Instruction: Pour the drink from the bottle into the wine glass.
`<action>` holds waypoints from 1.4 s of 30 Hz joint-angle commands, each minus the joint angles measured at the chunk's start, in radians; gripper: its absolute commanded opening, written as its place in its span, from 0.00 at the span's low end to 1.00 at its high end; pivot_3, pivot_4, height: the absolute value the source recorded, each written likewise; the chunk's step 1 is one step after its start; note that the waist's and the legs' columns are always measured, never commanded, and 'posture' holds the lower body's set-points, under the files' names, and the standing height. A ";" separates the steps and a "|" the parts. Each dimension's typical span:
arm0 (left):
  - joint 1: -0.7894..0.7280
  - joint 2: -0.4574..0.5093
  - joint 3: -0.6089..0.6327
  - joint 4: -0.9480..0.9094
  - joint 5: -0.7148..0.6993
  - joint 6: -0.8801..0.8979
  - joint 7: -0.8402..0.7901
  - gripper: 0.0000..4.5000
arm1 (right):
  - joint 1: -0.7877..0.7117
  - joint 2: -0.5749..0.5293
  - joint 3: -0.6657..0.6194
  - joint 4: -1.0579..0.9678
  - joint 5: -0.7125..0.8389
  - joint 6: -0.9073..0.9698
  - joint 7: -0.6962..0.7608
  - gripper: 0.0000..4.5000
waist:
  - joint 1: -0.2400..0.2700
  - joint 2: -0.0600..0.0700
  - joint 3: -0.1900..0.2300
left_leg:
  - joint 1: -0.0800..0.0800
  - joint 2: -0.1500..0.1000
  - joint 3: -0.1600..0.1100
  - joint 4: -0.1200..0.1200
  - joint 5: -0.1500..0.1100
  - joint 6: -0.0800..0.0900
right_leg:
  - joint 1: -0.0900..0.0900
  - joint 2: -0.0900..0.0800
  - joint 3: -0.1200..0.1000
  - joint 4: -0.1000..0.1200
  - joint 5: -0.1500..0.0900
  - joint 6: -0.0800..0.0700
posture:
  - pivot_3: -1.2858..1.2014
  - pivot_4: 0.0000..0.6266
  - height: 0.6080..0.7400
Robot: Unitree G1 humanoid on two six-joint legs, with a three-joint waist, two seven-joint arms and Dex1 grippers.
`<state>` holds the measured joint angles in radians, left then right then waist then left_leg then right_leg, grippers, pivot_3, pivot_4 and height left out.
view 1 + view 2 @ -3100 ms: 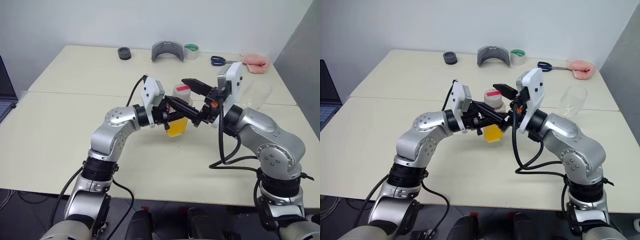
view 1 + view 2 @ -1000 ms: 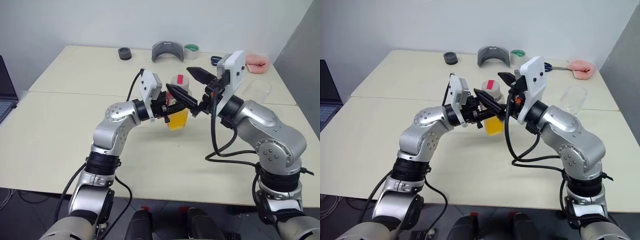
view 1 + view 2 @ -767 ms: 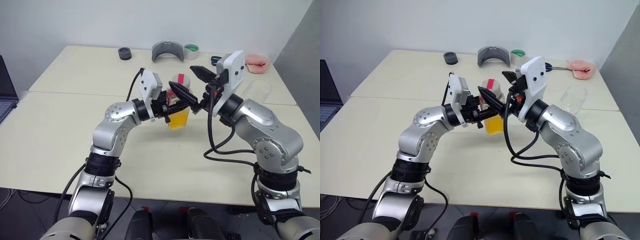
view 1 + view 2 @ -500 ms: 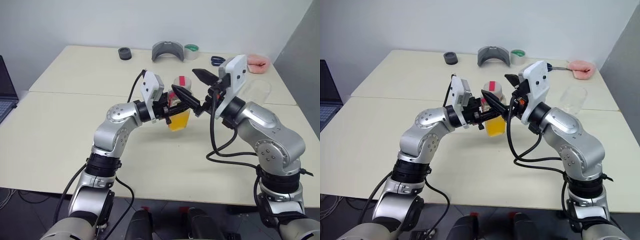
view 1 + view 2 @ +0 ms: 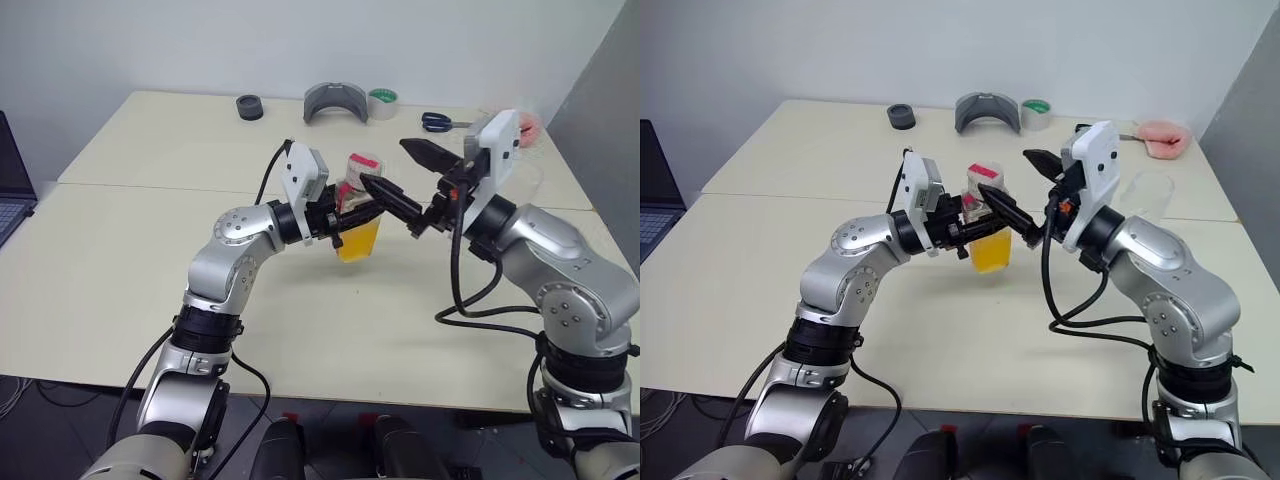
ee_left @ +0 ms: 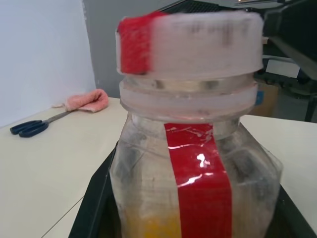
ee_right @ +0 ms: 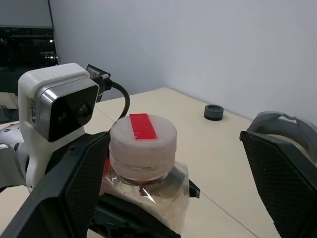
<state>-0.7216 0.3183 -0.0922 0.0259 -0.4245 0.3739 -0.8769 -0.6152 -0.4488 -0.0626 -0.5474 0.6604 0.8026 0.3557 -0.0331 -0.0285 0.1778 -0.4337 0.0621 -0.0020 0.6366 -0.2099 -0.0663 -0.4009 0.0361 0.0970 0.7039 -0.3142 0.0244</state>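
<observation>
Above the cream bench (image 5: 120, 260), the bottle (image 5: 358, 210) is held upright, clear of the surface, by the left end effector (image 5: 345, 212), whose fingers are closed on its body. The cap (image 7: 142, 140) is still in place, and the drink (image 5: 357, 241) fills the lower part. The right end effector (image 5: 412, 180) is spread wide beside the cap, holding nothing. The wine glass (image 5: 1143, 195) is seen behind the right arm, near the bench's right side.
</observation>
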 commanded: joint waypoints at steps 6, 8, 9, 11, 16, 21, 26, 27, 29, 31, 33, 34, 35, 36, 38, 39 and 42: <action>-0.029 -0.002 0.012 -0.041 -0.005 -0.026 -0.010 0.40 | 0.007 -0.025 -0.063 -0.013 0.008 -0.007 -0.009 0.99 | -0.001 0.000 0.000 | 0.000 0.000 0.000 0.000 0.000 0.000 | 0.000 0.000 0.000 0.000 0.000 0.000 | 0.52 0.24 1.00; -0.029 -0.001 0.013 -0.039 -0.004 -0.026 -0.011 0.40 | 0.016 -0.023 -0.061 -0.023 0.016 -0.004 -0.008 0.99 | 0.000 0.000 0.000 | 0.000 0.000 0.000 0.000 0.000 0.000 | 0.000 0.000 0.000 0.000 0.000 0.000 | 0.52 0.24 1.00; -0.030 0.000 0.013 -0.038 -0.003 -0.027 -0.011 0.40 | 0.020 -0.021 -0.059 -0.028 0.022 -0.002 -0.005 0.99 | 0.000 0.000 0.000 | 0.000 0.000 0.000 0.000 0.000 0.000 | 0.000 0.000 0.000 0.000 0.000 0.000 | 0.52 0.24 1.00; -0.031 0.001 0.013 -0.037 -0.002 -0.028 -0.011 0.40 | 0.025 -0.021 -0.056 -0.036 0.027 -0.001 0.000 0.99 | 0.000 0.000 0.000 | 0.000 0.000 0.000 0.000 0.000 0.000 | 0.000 0.000 0.000 0.000 0.000 0.000 | 0.52 0.24 1.00; -0.037 0.000 0.014 -0.031 0.000 -0.031 -0.010 0.40 | 0.016 -0.011 -0.044 -0.035 0.037 -0.002 -0.003 0.99 | 0.000 0.000 0.000 | 0.000 0.000 0.000 0.000 0.000 0.000 | 0.000 0.000 0.000 0.000 0.000 0.000 | 0.52 0.24 1.00; -0.036 0.000 0.014 -0.033 0.000 -0.029 -0.010 0.40 | 0.003 0.026 -0.026 -0.031 0.058 -0.007 -0.004 0.99 | 0.000 0.000 0.000 | 0.000 0.000 0.000 0.000 0.000 0.000 | 0.000 0.000 0.000 0.000 0.000 0.000 | 0.52 0.24 1.00; -0.034 0.000 0.011 -0.036 0.000 -0.028 -0.010 0.40 | -0.009 0.076 -0.019 -0.019 0.098 -0.009 0.011 0.99 | 0.000 0.000 0.000 | 0.000 0.000 0.000 0.001 0.000 0.000 | 0.000 0.000 0.000 0.001 0.000 0.000 | 0.52 0.24 1.00; -0.034 0.000 0.011 -0.036 0.001 -0.028 -0.010 0.40 | -0.013 0.084 -0.015 -0.014 0.099 -0.011 0.011 0.99 | 0.000 0.000 0.000 | 0.000 0.000 0.000 0.001 0.000 0.000 | 0.000 0.000 0.000 0.001 0.000 0.000 | 0.52 0.24 1.00; -0.034 0.000 0.010 -0.038 0.002 -0.027 -0.008 0.40 | -0.019 0.092 -0.006 -0.006 0.089 -0.015 0.013 0.99 | 0.000 0.000 0.000 | 0.000 0.000 0.000 0.001 0.000 0.000 | 0.000 0.000 0.000 0.001 0.000 0.000 | 0.52 0.24 1.00; -0.035 0.001 0.011 -0.037 0.002 -0.027 -0.009 0.40 | -0.023 0.097 0.000 0.002 0.084 -0.021 0.020 0.99 | 0.000 0.000 0.000 | 0.000 0.000 0.000 0.001 0.000 0.000 | 0.000 0.000 0.000 0.001 0.000 0.000 | 0.52 0.24 1.00; -0.035 0.004 0.013 -0.036 0.002 -0.027 -0.011 0.40 | -0.026 0.099 0.003 0.007 0.084 -0.024 0.028 0.99 | 0.000 0.000 0.000 | 0.000 0.000 0.000 0.001 0.000 0.000 | 0.000 0.000 0.000 0.001 0.000 0.000 | 0.52 0.24 1.00; -0.034 0.005 0.013 -0.037 0.002 -0.027 -0.010 0.40 | -0.025 0.099 0.005 0.008 0.083 -0.025 0.031 0.99 | 0.000 0.000 0.000 | 0.000 0.000 0.000 0.001 0.000 0.000 | 0.000 0.000 0.000 0.001 0.000 0.000 | 0.52 0.24 1.00; -0.032 0.005 0.013 -0.037 0.003 -0.028 -0.010 0.40 | -0.026 0.099 0.007 0.010 0.082 -0.027 0.035 0.99 | 0.000 0.000 0.000 | 0.000 0.000 0.000 0.001 0.000 0.000 | 0.000 0.000 0.000 0.001 0.000 0.000 | 0.52 0.24 1.00; -0.031 0.005 0.013 -0.038 0.003 -0.028 -0.010 0.40 | -0.028 0.098 0.011 0.015 0.078 -0.030 0.040 0.99 | 0.000 0.000 0.000 | 0.000 0.000 0.000 0.001 0.000 0.000 | 0.000 0.000 0.000 0.001 0.000 0.000 | 0.52 0.24 1.00; -0.031 0.004 0.013 -0.038 0.003 -0.028 -0.008 0.40 | -0.034 0.098 0.026 0.028 0.057 -0.043 0.047 0.99 | 0.000 0.000 0.000 | 0.000 0.000 0.000 0.001 0.000 0.000 | 0.000 0.000 0.000 0.001 0.000 0.000 | 0.52 0.24 1.00; -0.031 0.002 0.012 -0.038 0.003 -0.028 -0.006 0.40 | -0.039 0.097 0.034 0.036 0.045 -0.051 0.052 0.99 | -0.001 0.000 0.000 | 0.000 0.000 0.000 0.001 0.000 0.000 | 0.000 0.000 0.000 0.001 0.000 0.000 | 0.52 0.24 1.00; -0.032 -0.002 0.010 -0.039 0.004 -0.029 -0.004 0.40 | -0.056 0.107 0.058 0.064 0.006 -0.086 0.054 0.99 | -0.001 0.000 0.000 | 0.000 0.000 0.000 0.001 0.000 0.000 | 0.000 0.000 0.000 0.001 0.000 0.000 | 0.52 0.24 1.00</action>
<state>-0.7262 0.3199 -0.0925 0.0270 -0.4186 0.3663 -0.8835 -0.6470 -0.3478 -0.0040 -0.4744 0.6832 0.7572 0.4026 -0.0337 -0.0285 0.1778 -0.4337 0.0622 -0.0020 0.6383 -0.2099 -0.0663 -0.4009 0.0364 0.0971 0.7052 -0.3142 0.0243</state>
